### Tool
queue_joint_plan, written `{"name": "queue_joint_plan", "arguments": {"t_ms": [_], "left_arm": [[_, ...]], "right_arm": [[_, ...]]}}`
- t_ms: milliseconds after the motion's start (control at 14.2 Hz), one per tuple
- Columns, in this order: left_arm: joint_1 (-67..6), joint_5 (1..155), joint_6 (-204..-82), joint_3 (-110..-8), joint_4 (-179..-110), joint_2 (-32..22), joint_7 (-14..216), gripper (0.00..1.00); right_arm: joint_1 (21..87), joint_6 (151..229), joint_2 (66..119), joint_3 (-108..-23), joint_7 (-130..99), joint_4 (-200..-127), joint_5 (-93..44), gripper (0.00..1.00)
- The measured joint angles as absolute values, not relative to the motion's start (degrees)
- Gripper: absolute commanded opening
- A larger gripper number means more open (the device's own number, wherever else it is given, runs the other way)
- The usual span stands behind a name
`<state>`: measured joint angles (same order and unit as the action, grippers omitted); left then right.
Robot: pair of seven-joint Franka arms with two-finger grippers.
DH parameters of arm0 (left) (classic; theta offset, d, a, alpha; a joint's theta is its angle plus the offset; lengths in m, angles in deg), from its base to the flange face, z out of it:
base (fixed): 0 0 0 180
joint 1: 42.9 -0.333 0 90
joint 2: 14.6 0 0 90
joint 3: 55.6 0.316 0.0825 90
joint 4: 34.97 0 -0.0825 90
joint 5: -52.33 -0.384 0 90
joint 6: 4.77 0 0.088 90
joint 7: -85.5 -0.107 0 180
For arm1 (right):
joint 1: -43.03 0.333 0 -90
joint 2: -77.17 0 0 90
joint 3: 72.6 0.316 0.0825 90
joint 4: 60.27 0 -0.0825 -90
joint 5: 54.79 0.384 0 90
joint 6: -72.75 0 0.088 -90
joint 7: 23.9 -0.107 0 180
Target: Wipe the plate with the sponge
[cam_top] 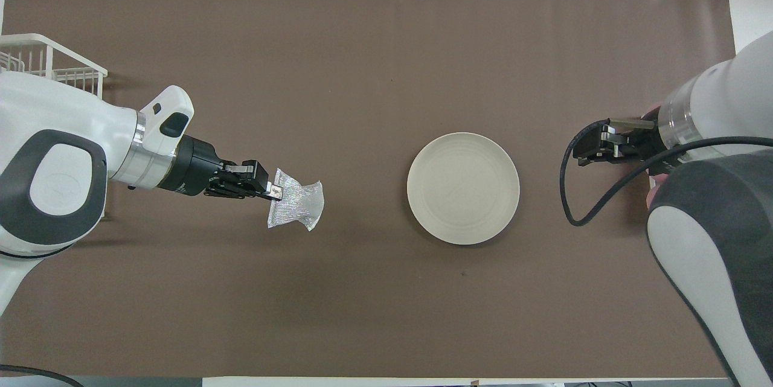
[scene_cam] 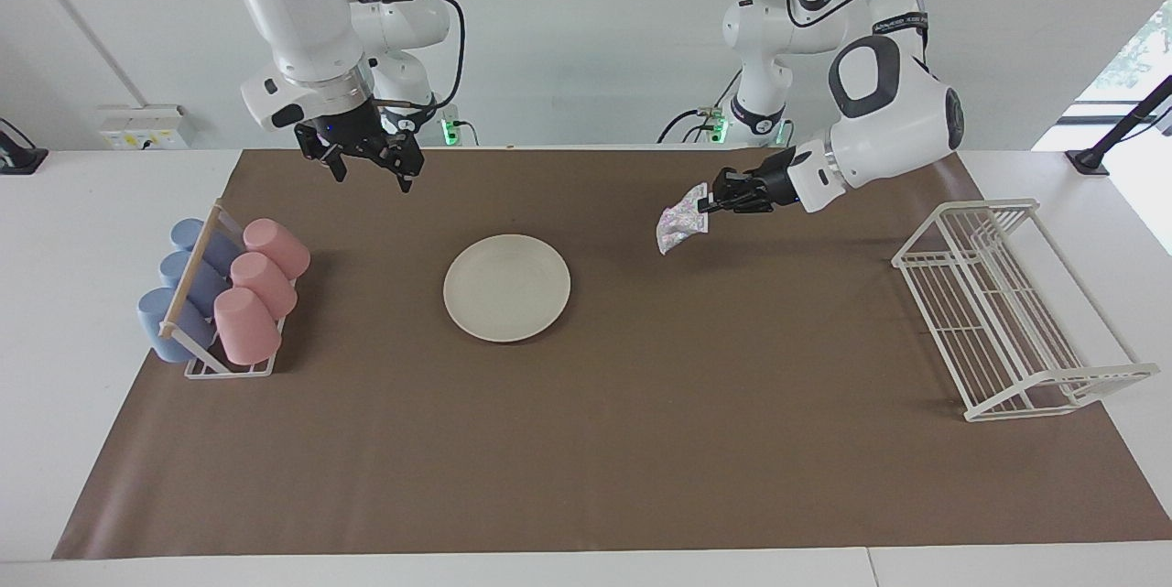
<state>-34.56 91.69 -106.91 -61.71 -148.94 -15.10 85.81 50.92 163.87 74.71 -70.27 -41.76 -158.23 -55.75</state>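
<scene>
left gripper [scene_cam: 706, 201] pinches the sponge [scene_cam: 676, 227] aloft above the mat toward the left arm's end, well apart from the plate [scene_cam: 506, 287]; right gripper [scene_cam: 371, 168] spread, empty; next: carry the sponge toward the white wire rack.

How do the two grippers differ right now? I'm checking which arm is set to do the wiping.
The left gripper is shut on the sponge; the right gripper is open and holds nothing. The left gripper points sideways, while the right gripper points down, toward the cup rack. Both are raised above the brown mat, and neither is over the plate.
</scene>
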Motion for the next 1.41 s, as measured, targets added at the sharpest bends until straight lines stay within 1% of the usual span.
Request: {"name": "queue_joint_plan", "arguments": {"t_ms": [282, 493, 704, 845, 1126, 1408], "left_arm": [[-27.71, 72.57, -107.6, -61.95, -144.29, -15.24, 102.17, 0.0], [-24.08, 60.04, -105.82, -62.04, -143.4, -15.24, 109.3, 0.0], [-22.02, 48.97, -98.5, -62.02, -141.05, -15.04, 114.37, 0.0], [-20.09, 42.26, -93.41, -62.04, -139.3, -14.39, 117.26, 0.0], [-17.13, 28.84, -83.82, -62.04, -137.43, -12.26, 118.6, 0.0], [-16.39, 15.21, -78.22, -61.92, -136.51, -9.49, 118.83, 0.0]], "right_arm": [[50.27, 165.34, 74.73, -70.26, -33.1, -158.25, -55.75, 1.0], [47.43, 166.22, 74.85, -70.3, -25.91, -158.23, -55.75, 1.0], [43.82, 166.18, 75.56, -70.29, -20.28, -157.8, -55.75, 1.0], [42.57, 166.13, 76.44, -70.29, -17.94, -157.12, -55.75, 1.0], [42.43, 166.02, 76.93, -70.62, -17.66, -156.64, -55.75, 1.0], [42.43, 165.86, 76.93, -72.19, -17.62, -156.64, -55.51, 1.0]]}}
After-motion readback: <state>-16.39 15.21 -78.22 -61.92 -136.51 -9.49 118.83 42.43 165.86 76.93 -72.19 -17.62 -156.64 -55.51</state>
